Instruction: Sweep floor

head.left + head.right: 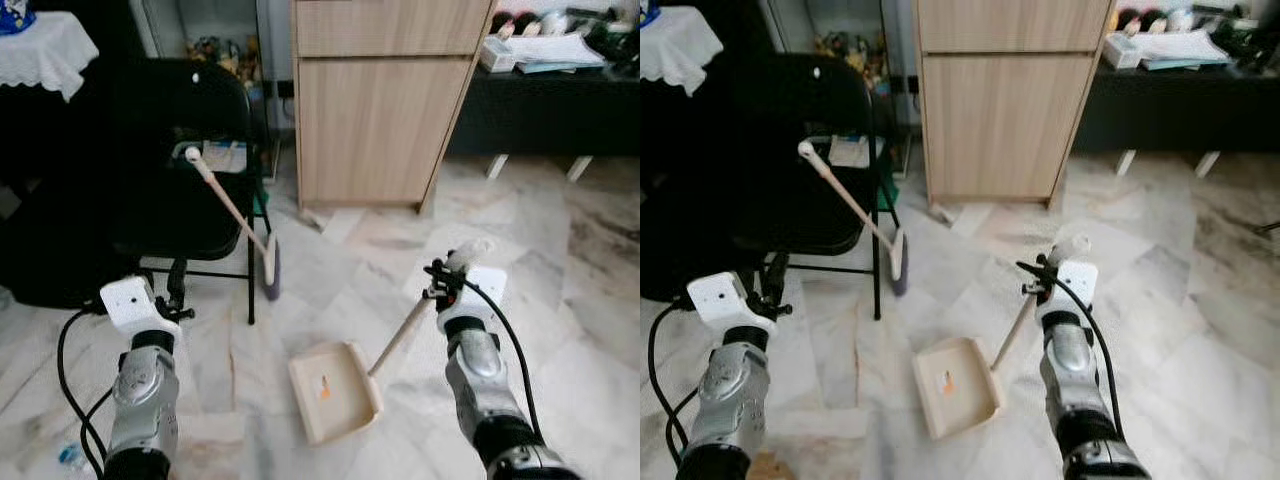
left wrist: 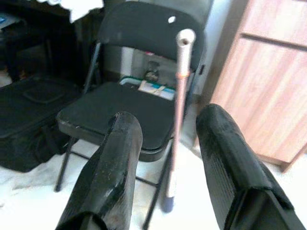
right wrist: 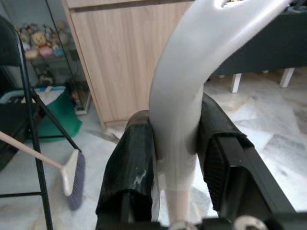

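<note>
— Cream plastic, that dustpan [image 1: 335, 390]: it sits flat on the marble floor [image 1: 560, 260] between the two arms, and the right gripper [image 3: 175, 158] has its black fingers clamped on the pale grip at the top of the pan's long handle.

— And the broom [image 1: 235, 220]?

— Untouched, I'd say. It leans with its handle against the edge of the seat of the black folding chair [image 1: 190, 160] and its dark bristles down on the floor beside the chair's front leg, well apart from the pan.

— Is the left gripper [image 2: 168, 143] on it?

— No. Its fingers are spread wide with nothing between them, and the wrist view looks straight along them at the broom handle, some way off.

— So how far along is the sweeping?

— Barely begun, by my reading. One small orange scrap lies in the pan; the broom must first be taken up, then the floor by the wooden cabinet [image 1: 380, 100] swept toward the pan.
</note>
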